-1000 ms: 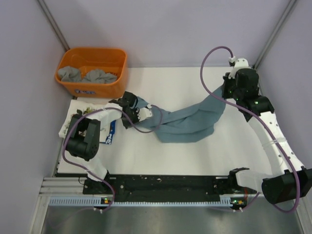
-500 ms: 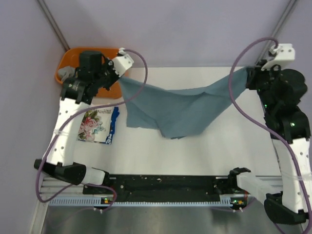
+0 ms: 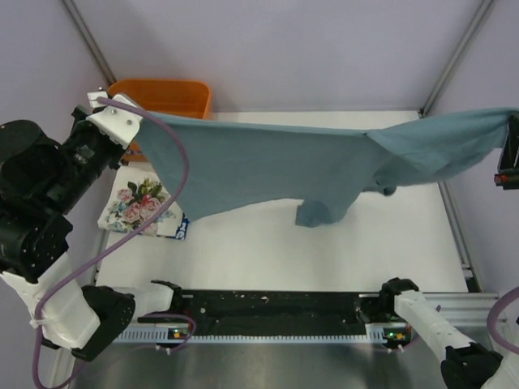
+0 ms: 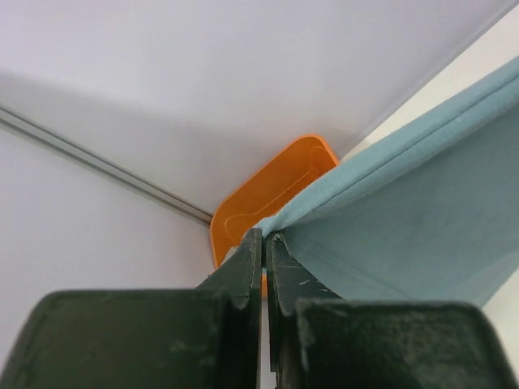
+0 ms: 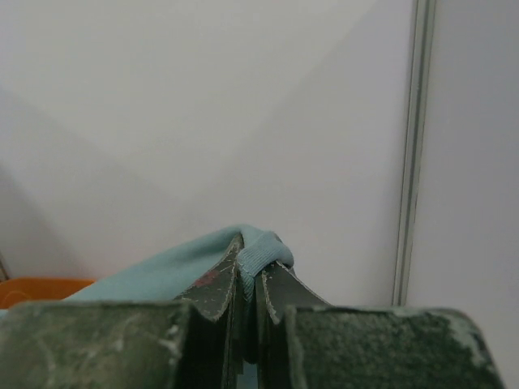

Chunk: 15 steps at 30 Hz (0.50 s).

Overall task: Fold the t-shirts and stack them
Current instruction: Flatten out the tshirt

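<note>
A dusty blue-grey t-shirt (image 3: 284,162) hangs stretched in the air across the table, held at both ends. My left gripper (image 3: 134,120) is raised at the far left and shut on one edge of it, seen in the left wrist view (image 4: 264,237) with the cloth (image 4: 405,211) running off to the right. My right gripper (image 3: 509,130) is raised at the far right edge and shut on the ribbed collar (image 5: 263,253). A folded white floral t-shirt (image 3: 144,207) lies on the table at the left.
An orange plastic tub (image 3: 166,96) stands at the back left, partly behind the shirt; it also shows in the left wrist view (image 4: 268,190). The white table top (image 3: 324,259) lies under the hanging shirt. Walls and metal posts (image 5: 409,154) close in both sides.
Both arms have risen and spread apart, lifting the blue-grey shirt off the table and pulling it taut. The floral shirt is uncovered at the left.
</note>
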Tool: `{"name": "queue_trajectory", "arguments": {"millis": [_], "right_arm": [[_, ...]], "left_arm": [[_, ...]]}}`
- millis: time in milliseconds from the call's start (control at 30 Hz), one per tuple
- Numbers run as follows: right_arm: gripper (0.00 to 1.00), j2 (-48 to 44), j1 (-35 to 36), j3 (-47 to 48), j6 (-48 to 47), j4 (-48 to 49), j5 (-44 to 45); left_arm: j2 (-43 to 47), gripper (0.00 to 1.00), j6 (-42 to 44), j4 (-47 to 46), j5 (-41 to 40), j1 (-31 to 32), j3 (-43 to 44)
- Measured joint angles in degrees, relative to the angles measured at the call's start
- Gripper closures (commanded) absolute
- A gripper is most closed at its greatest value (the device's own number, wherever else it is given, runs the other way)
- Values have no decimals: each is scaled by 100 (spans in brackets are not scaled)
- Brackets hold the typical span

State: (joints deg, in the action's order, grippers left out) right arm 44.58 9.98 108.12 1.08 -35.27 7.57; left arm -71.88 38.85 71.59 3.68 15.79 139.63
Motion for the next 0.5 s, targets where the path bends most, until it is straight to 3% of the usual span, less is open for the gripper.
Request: {"name": "queue_trajectory", "arguments": {"millis": [233,500], "right_arm": [[100,332,0,103,-151,-15,-105],[100,2439,-94,-4,-413,116,-17]], "left_arm": [[-219,100,-59,205,-9,0,-68],[-859,100,-85,-540,-120,0,-1316]]}}
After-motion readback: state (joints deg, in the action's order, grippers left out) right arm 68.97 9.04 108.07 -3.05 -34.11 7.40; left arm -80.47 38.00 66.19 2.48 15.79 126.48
